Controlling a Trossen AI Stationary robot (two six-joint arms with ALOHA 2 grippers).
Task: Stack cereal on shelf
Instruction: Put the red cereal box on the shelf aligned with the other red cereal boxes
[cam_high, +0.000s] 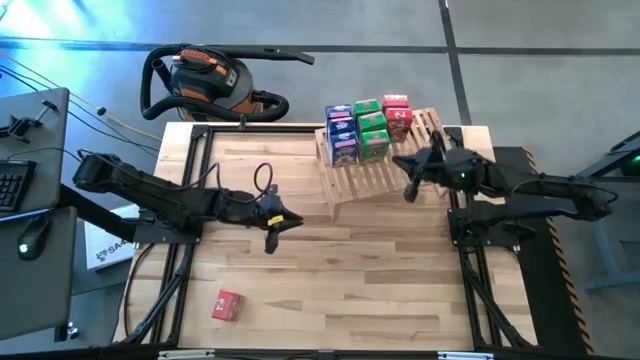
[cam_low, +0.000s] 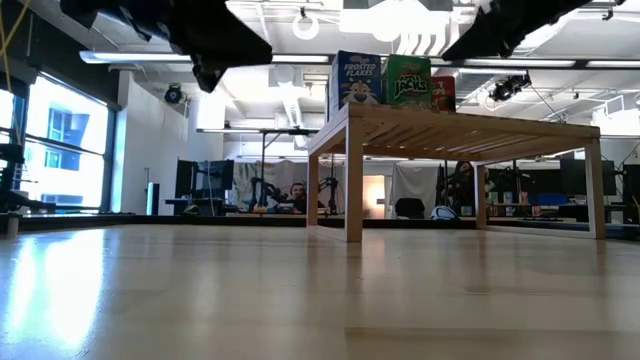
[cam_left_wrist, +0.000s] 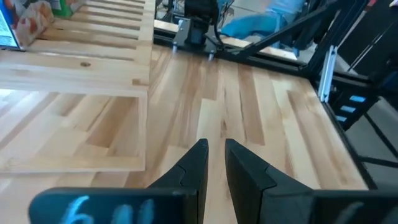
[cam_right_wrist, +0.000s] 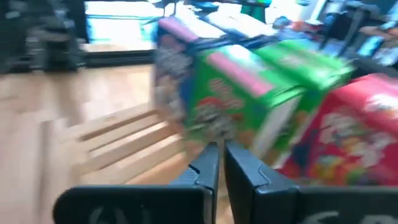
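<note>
Several cereal boxes stand on the wooden slatted shelf (cam_high: 372, 175) at the table's far right, in rows of blue (cam_high: 341, 135), green (cam_high: 372, 130) and red (cam_high: 397, 113). The low view shows them on the shelf top (cam_low: 455, 125). One red box (cam_high: 228, 305) lies alone on the table near its near left corner. My left gripper (cam_high: 271, 243) hangs shut over the middle of the table, left of the shelf, holding nothing. My right gripper (cam_high: 409, 192) is shut and holds nothing, at the shelf's right side; its fingers (cam_right_wrist: 217, 148) point at the green and red boxes (cam_right_wrist: 249, 106).
An orange and black shop vacuum (cam_high: 205, 82) stands on the floor beyond the table's far edge. Dark arm frames (cam_high: 190, 180) run along both sides of the table. Bare planks (cam_high: 350, 290) spread between the lone red box and the shelf.
</note>
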